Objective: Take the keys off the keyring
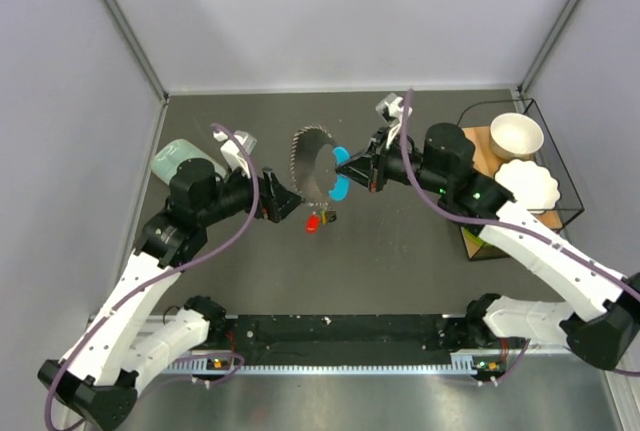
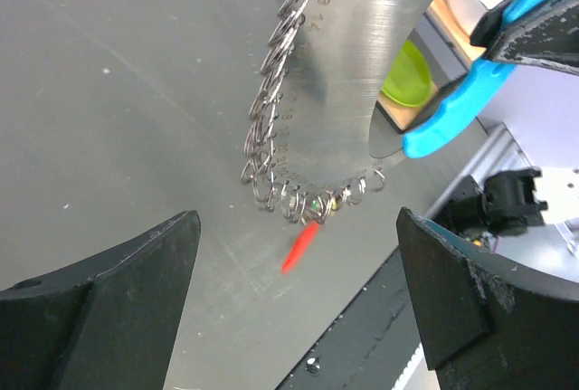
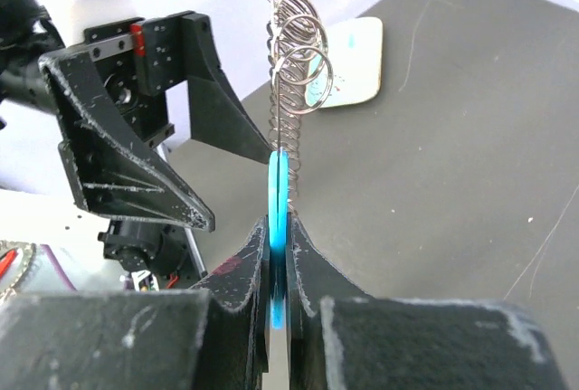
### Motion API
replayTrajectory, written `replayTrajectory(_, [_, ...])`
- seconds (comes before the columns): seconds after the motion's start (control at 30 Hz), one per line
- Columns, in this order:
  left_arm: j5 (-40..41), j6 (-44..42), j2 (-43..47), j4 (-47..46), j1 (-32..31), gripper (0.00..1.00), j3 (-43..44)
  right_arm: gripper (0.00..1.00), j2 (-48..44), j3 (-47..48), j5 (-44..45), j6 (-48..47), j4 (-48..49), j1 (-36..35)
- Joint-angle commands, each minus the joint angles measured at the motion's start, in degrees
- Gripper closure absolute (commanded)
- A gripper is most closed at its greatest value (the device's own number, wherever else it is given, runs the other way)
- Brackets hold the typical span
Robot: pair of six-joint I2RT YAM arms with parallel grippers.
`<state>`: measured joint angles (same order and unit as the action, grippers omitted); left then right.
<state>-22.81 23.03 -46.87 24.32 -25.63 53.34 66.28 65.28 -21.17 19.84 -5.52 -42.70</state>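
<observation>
**Right gripper point(image 3: 279, 259) clamps the blue loop**

Its fingers are shut on the blue loop of the keyring point(image 3: 278, 182), which it holds edge-on. Left gripper point(image 2: 294, 232) has its 2 fingers spread wide and empty, facing the fan's lower rim. That fan looks stiff, thin and light, and its split rings point(image 2: 271, 91) swing loose. 1 red key point(image 2: 299, 247) shows just below the rim, blurred: hanging or free, I cannot tell. Small and likely slippery, it is best taken by its plastic head. Other keys are hard to find: a green speck and a small yellow-and-black piece show among the rings.

Mint-green box point(image 1: 178, 157), wire basket point(image 1: 495, 104), white bowl point(image 1: 516, 135), scalloped plate point(image 1: 528, 183)
</observation>
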Motion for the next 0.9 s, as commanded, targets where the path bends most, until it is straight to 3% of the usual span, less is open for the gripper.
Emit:
replayTrajectory(0.0, [-8.39, -1.23, 1.17, -2.51, 0.31, 0.05, 2.82, 1.0, -5.01, -1.37, -4.22, -2.53, 5.08, 0.59])
replayTrajectory(0.2, [-17.69, 2.36, 3.01, -10.75, 0.31, 0.11, 0.01, 1.0, -7.04, -5.77, -17.84, 5.9, 19.13, 5.07])
replayTrajectory(0.43, [-21.57, 8.26, 2.05, -18.95, 0.4, 0.15, -4.65, 1.0, -5.99, -11.13, -27.6, 13.46, 36.08, 7.1])
replayTrajectory(0.57, [-22.98, 8.18, 1.17, -21.41, 0.4, 0.17, -6.4, 1.0, -3.62, -16.65, -30.95, 24.35, 53.2, 11.05])
replayTrajectory(0.6, [-23.24, 8.52, 1.17, -22.2, 0.4, 0.2, -6.67, 1.0, -2.83, -17.37, -31.12, 29.59, 60.47, 11.93])
replayTrajectory(0.73, [-25.44, 12.21, 1.96, -27.91, 0.49, 0.39, -7.9, 1.0, 1.21, -17.99, -34.37, 37.02, 69.39, 14.04])
replayTrajectory(0.77, [-26.05, 13.7, 2.05, -29.31, 0.4, 0.49, -8.16, 1.0, 1.48, -17.99, -34.47, 37.2, 69.5, 14.13])
replayTrajectory(0.87, [-28.77, 17.22, 1.79, -33.44, 0.4, 0.6, -9.22, 1.0, 1.4, -17.73, -33.77, 35.54, 67.66, 14.05])
